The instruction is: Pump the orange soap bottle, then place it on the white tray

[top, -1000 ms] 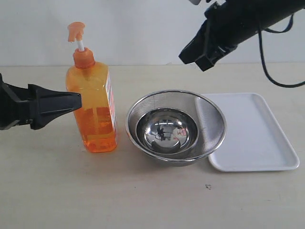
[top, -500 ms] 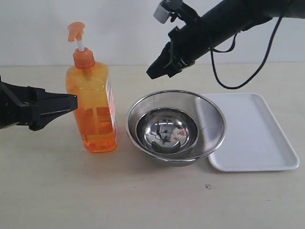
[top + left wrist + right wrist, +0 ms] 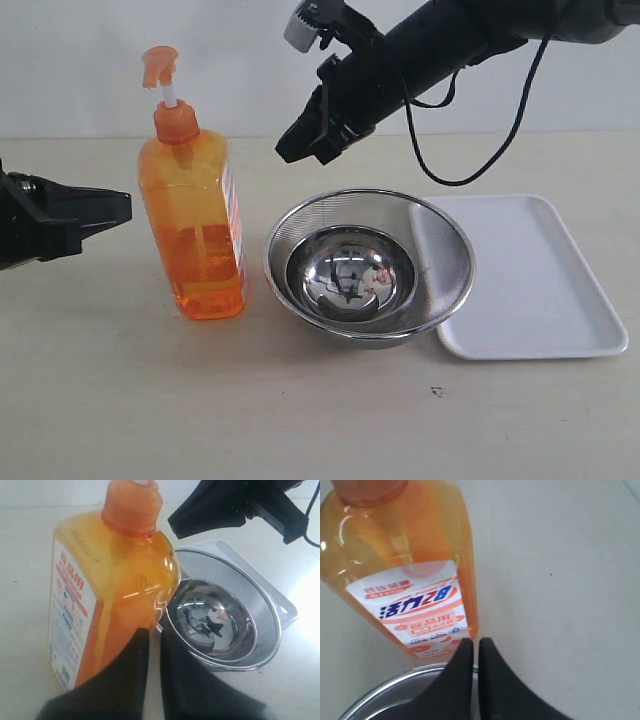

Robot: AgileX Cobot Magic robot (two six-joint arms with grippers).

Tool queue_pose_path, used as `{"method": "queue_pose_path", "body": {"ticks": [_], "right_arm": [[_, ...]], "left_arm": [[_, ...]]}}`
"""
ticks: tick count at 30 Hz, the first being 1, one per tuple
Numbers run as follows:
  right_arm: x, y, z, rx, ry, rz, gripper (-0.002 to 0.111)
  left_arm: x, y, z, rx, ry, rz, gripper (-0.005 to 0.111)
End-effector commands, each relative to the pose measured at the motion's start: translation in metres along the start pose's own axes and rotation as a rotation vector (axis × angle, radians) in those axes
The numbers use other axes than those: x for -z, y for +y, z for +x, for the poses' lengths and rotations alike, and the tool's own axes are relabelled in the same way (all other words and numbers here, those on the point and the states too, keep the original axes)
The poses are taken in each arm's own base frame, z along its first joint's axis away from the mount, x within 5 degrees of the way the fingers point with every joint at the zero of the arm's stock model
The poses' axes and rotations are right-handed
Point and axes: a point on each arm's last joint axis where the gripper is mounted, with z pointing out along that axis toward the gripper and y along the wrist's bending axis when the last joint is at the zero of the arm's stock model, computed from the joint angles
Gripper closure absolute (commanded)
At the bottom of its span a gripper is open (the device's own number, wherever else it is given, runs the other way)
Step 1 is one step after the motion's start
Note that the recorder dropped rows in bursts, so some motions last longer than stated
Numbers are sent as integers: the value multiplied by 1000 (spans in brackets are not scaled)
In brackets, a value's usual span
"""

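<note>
Light: bright, even; soft shadow under steel bowl [image 3: 350, 275].
Glare: white tray [image 3: 289, 606] washed out, left wrist view.
Focus: right gripper [image 3: 476, 643] soft-edged up close.

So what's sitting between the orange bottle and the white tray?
A round mesh bowl, with a smaller shiny bowl inside it, sits between the bottle and the tray. The exterior view shows it.

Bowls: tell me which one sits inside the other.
The smooth mirror-like bowl sits inside. The outer bowl is wider, with mesh walls.
</note>
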Motion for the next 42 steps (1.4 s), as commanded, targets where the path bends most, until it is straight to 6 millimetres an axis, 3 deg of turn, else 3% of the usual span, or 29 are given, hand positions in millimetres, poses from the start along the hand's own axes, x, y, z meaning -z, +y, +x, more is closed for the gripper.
{"method": "queue_pose_path", "body": {"ticks": [1, 10, 15, 25, 31, 42], "right_arm": [[0, -6, -3, 6, -20, 56, 108], [-16, -15, -17, -7, -38, -21, 108], [-28, -13, -13, -6, -18, -63, 108], [-32, 2, 1, -18, 133, -206, 108], [-45, 18, -5, 19, 176, -242, 108], [-57, 30, -14, 21, 185, -221, 108]], "left_arm": [[-1, 1, 1, 28, 0, -4, 102], [-17, 17, 17, 77, 97, -56, 102], [-28, 26, 21, 53, 135, -60, 102], [-53, 55, -11, -2, 117, -166, 102], [-68, 65, -29, -23, 89, -167, 102], [-84, 74, -34, -45, 90, -140, 102]]}}
